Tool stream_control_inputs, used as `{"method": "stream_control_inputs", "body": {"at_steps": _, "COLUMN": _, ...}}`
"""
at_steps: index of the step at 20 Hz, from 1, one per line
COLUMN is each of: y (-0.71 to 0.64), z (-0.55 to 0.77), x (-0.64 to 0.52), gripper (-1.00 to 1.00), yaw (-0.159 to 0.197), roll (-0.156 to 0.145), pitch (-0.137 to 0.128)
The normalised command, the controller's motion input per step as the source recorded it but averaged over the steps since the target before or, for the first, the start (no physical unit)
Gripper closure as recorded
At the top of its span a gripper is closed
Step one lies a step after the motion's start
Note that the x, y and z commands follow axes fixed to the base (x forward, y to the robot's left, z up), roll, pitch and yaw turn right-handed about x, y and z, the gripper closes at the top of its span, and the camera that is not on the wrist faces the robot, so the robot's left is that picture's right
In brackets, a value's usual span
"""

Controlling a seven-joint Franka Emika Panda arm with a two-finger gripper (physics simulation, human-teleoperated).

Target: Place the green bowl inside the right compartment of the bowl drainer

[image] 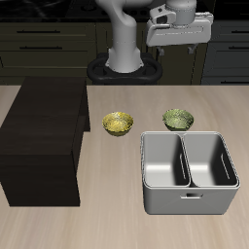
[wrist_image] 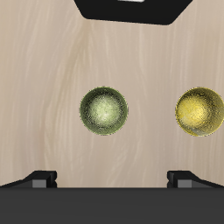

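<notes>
The green bowl [image: 178, 119] is small, olive-green and speckled inside. It stands upright on the table just behind the bowl drainer [image: 188, 199], a large light-grey tub with two wells and a slot handle in its front wall. The right compartment [image: 208, 159] holds nothing. My gripper [image: 178, 47] hangs high above the table, over and slightly behind the green bowl. In the wrist view the green bowl [wrist_image: 103, 110] lies beyond the gripper [wrist_image: 114, 178], whose dark fingertips [wrist_image: 39, 178] stand wide apart, open with nothing between them.
A brighter yellow-green bowl [image: 119, 123] [wrist_image: 199, 111] sits beside the green bowl, about a bowl's width away. A large dark brown-black box [image: 44, 141] stands on the table past that bowl. The robot's base [image: 124, 58] is at the back.
</notes>
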Motion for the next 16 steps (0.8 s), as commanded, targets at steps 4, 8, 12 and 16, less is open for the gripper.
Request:
{"method": "stream_control_inputs", "body": {"at_steps": 4, "y": -0.03, "z": -0.16, "x": 0.06, "gripper": -1.0, "yaw": -0.008, "roll": -0.011, "pitch": 0.006}}
{"method": "stream_control_inputs", "body": {"at_steps": 8, "y": 0.0, "z": -0.32, "x": 0.08, "gripper": -1.0, "yaw": 0.012, "roll": 0.004, "pitch": -0.003}}
{"method": "stream_control_inputs", "body": {"at_steps": 12, "y": -0.06, "z": -0.49, "x": 0.1, "gripper": -1.0, "yaw": 0.002, "roll": -0.01, "pitch": 0.046}}
{"method": "stream_control_inputs", "body": {"at_steps": 16, "y": 0.02, "z": -0.45, "x": 0.0, "gripper": -1.0, "yaw": 0.002, "roll": 0.017, "pitch": 0.03}}
